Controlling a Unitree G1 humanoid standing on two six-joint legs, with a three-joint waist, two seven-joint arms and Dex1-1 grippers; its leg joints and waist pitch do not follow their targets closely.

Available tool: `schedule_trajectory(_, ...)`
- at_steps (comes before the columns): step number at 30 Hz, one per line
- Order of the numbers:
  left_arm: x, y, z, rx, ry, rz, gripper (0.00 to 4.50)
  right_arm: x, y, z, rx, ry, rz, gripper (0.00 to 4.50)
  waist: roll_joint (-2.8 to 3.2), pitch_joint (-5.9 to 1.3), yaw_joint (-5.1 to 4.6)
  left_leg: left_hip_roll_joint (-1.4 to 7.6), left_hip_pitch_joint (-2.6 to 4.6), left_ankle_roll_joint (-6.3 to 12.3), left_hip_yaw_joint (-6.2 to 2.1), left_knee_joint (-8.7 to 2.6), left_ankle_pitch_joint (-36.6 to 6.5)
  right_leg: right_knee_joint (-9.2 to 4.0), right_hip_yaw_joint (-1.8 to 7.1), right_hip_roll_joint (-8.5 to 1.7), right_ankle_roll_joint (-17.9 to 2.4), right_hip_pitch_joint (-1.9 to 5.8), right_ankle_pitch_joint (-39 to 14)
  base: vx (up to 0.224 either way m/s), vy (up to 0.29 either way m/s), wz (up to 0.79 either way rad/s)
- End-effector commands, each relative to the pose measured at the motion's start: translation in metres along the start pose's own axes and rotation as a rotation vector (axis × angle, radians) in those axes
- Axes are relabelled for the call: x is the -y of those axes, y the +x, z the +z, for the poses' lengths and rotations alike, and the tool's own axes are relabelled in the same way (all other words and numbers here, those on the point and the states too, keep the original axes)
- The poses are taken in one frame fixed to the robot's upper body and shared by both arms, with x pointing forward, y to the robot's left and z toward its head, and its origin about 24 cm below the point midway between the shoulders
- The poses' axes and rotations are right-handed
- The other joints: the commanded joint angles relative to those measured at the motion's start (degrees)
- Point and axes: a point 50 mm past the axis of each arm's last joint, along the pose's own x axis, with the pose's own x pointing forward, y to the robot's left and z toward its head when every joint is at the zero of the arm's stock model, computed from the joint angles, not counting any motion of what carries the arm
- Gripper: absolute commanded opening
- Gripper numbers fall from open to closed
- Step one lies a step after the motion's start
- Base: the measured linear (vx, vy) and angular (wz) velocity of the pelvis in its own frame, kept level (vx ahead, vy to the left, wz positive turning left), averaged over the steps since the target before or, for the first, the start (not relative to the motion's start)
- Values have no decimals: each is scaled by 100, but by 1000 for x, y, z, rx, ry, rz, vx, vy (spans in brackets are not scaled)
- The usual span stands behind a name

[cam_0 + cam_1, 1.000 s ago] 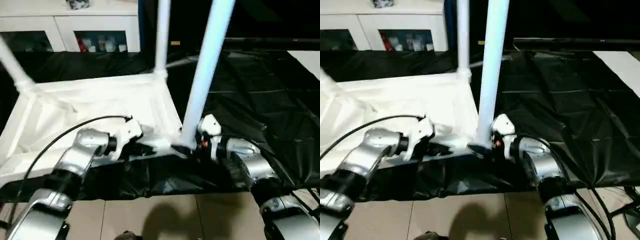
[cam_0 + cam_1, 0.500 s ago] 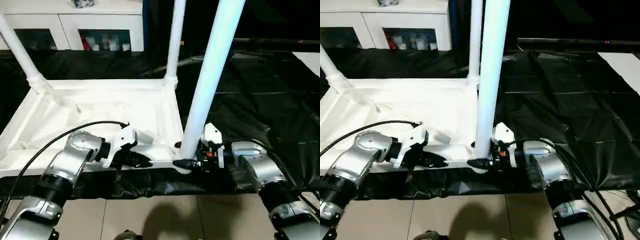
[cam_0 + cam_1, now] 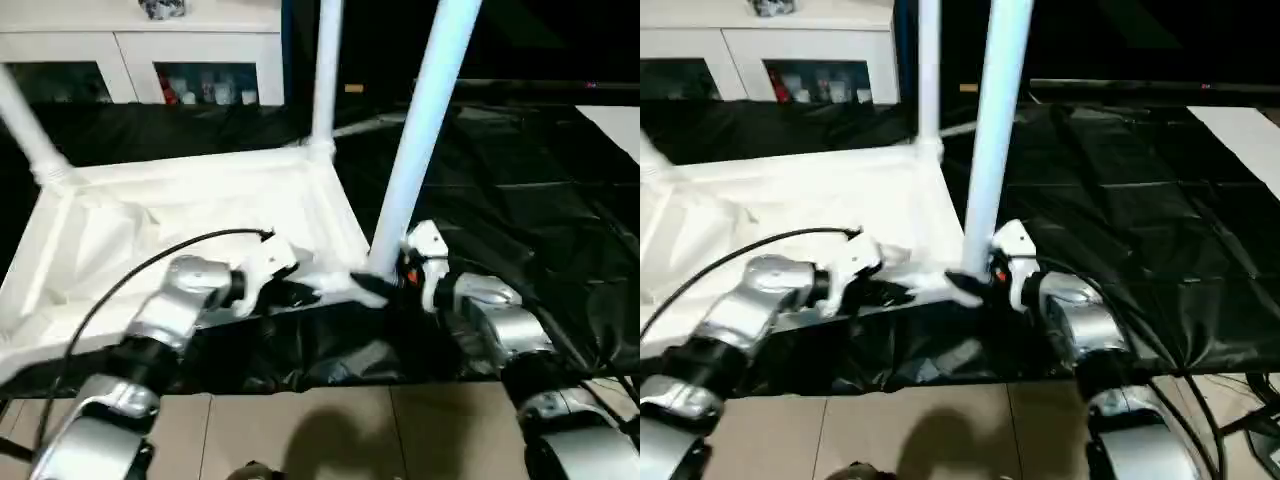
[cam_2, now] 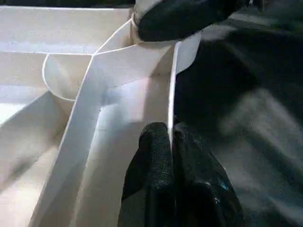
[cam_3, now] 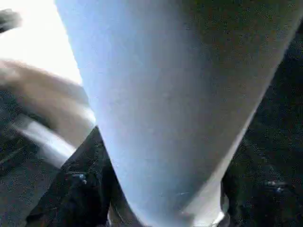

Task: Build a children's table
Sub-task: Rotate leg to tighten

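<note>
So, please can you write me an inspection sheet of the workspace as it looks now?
Surface: black sheet over the work area, tiled floor in front.
Job's things: white table top upside down, three legs standing up in view: near leg, far leg, left leg.
Clutter: nothing seen.
Grippers: left gripper shut on the table top's near rim; right gripper around the base of the near leg.
Cables: black cable arching over the left arm.
Surroundings: white glass-door cabinet behind.

White table leg (image 5: pixel 170 104) close, black sheet (image 5: pixel 279 156) behind.
</note>
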Motion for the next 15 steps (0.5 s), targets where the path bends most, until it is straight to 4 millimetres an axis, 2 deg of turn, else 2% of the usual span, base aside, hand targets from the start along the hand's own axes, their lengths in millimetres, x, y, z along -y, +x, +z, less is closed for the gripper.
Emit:
schedule_trajectory(1, -6, 14, 20, 80, -32, 151, 0, -24, 18, -15, -73, 41, -15, 262, -46, -315, -47, 751, 234, -630, -484, -592, -2045, -528, 506, -763, -1253, 39, -2125, 0, 0, 0)
schedule_trajectory(3, -6, 21, 27, 101, -45, 194, 0, -25, 24, -13, -64, 83, -90, 262, -42, -321, -30, 757, 208, -550, -473, -571, -1932, -530, 521, -799, -1268, 71, -1915, 0, 0, 0)
schedule_trajectory(5, -2, 27, 31, 116, -35, 191, 0, -28, 27, -10, -40, 71, -87, 262, -30, -356, -25, 750, 176, -421, -447, -570, -1615, -481, 507, -774, -1320, 105, -1461, 0, 0, 0)
schedule_trajectory(6, -1, 29, 32, 118, -30, 186, 0, -29, 28, -9, -31, 66, -79, 262, -41, -365, -14, 741, 170, -290, -407, -552, -1382, -444, 499, -756, -1403, 117, -1032, 0, 0, 0)
schedule_trajectory(7, -1, 29, 32, 119, -29, 183, 0, -29, 28, -9, -27, 68, -75, 262, -44, -370, -10, 736, 154, -231, -404, -546, -1295, -427, 495, -760, -1432, 136, -919, 0, 0, 0)
schedule_trajectory(8, 0, 30, 33, 122, -27, 176, 0, -30, 28, -8, -19, 72, -66, 318, -44, -372, -6, 737, 136, -175, -408, -545, -1218, -416, 491, -764, -1451, 154, -839, 0, 0, 0)
schedule_trajectory(9, 3, 30, 33, 135, -24, 147, 0, -30, 28, -3, 19, 91, -37, 332, -43, -374, -1, 738, 130, -91, -399, -540, -1118, -410, 485, -758, -1469, 161, -741, 0, 0, 0)
schedule_trajectory(11, 5, 30, 33, 139, -16, 113, 0, -31, 27, 1, 46, 93, 11, 353, -29, -366, 12, 746, 125, -18, -403, -541, -1169, -424, 480, -762, -1473, 173, -832, 0, 0, 0)
schedule_trajectory(12, 6, 28, 30, 136, 3, 85, 0, -31, 26, 2, 47, 59, 41, 353, -28, -362, 7, 756, 128, -37, -411, -553, -1230, -432, 474, -753, -1460, 171, -973, 0, 0, 0)
schedule_trajectory(13, 6, 28, 30, 136, 3, 85, 0, -31, 26, 2, 47, 59, 41, 378, -26, -365, 5, 761, 130, -49, -416, -555, -1233, -423, 472, -753, -1459, 172, -981, 0, 0, 0)
schedule_trajectory(15, 7, 24, 27, 133, 21, 41, 0, -32, 23, 1, 42, 12, 97, 386, -22, -366, -3, 757, 130, -65, -408, -554, -1244, -418, 473, -750, -1482, 170, -936, 0, 0, 0)
